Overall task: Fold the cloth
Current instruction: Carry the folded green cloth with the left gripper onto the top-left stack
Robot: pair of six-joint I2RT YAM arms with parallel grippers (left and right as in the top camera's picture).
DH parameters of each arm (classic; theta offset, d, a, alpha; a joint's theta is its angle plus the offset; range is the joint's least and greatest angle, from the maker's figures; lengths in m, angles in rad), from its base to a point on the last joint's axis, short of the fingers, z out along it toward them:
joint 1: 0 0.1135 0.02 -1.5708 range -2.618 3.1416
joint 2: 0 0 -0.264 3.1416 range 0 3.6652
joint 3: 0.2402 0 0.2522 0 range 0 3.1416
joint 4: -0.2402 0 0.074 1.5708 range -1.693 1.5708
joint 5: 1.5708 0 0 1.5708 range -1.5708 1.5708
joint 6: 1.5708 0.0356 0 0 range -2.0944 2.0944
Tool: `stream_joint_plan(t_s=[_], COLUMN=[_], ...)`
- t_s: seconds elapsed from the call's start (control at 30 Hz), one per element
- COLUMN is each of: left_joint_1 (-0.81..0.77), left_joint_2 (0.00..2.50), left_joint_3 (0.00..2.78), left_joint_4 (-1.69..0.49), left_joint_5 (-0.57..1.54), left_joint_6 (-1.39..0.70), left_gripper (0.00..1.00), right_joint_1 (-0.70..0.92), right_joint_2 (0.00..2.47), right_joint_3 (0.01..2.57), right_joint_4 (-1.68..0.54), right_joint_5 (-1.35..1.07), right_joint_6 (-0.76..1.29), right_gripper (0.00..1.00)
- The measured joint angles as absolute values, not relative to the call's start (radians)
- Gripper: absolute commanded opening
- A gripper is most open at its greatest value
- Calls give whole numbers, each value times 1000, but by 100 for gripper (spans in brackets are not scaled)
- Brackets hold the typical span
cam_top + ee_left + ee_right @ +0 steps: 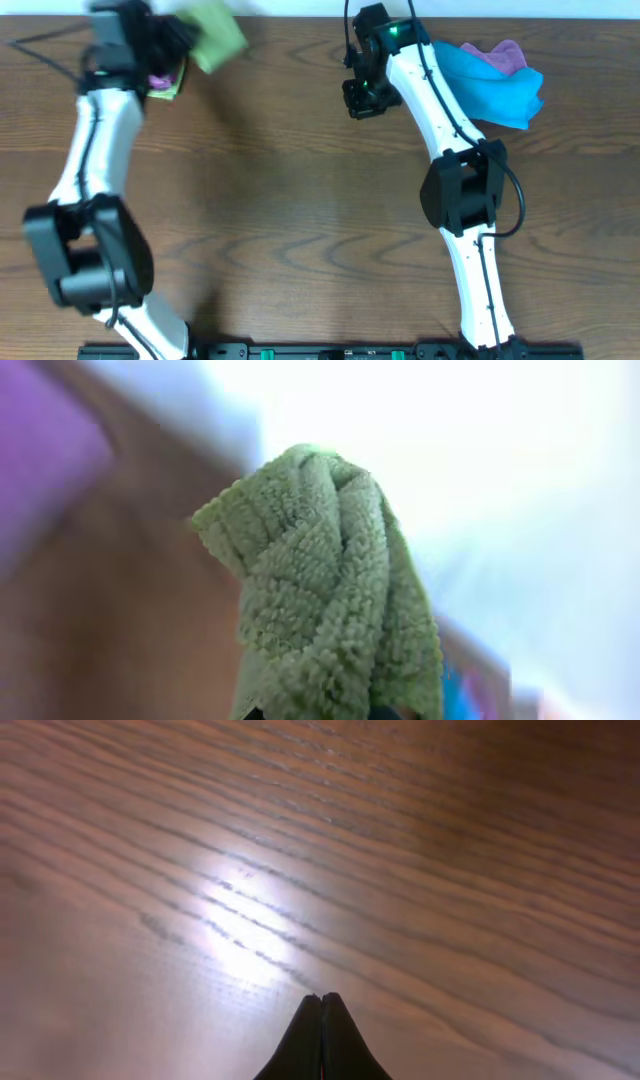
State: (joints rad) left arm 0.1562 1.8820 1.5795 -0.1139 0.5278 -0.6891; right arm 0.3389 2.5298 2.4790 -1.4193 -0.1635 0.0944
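Holding the green cloth (320,590) bunched and lifted near the far-left corner of the desk (280,220), the left end effector (180,42) is clamped on it. The right end effector (322,1035) is closed and empty. Folding looks hardly begun, with nothing laid flat.

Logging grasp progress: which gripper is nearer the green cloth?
Left. The left gripper grips the green cloth; the right gripper sits shut over bare table, well apart.

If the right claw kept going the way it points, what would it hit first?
Probably the wooden table: the right gripper, shut, aims at plain wood, with nothing else ahead in its wrist view. Depth is unclear.
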Motion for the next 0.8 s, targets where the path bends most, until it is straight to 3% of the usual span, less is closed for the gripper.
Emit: stream_joint_plan(t_s=[0.27, 0.57, 0.8], left_joint_1=[290, 273, 254], left_joint_2=[1880, 2011, 2067], left_joint_3=[1609, 1602, 1601], left_joint_4=[-94, 137, 130], left_joint_5=[378, 333, 326], left_joint_6=[-976, -1370, -1465], left_gripper=[6, 6, 6], right_joint_1=[342, 349, 349], right_joint_2=[2530, 2530, 2530], right_joint_3=[2582, 2604, 2604], right_joint_4=[-1476, -1482, -1476], right_joint_5=[-162, -160, -160], right_joint_6=[94, 94, 86], right_gripper=[1, 1, 2])
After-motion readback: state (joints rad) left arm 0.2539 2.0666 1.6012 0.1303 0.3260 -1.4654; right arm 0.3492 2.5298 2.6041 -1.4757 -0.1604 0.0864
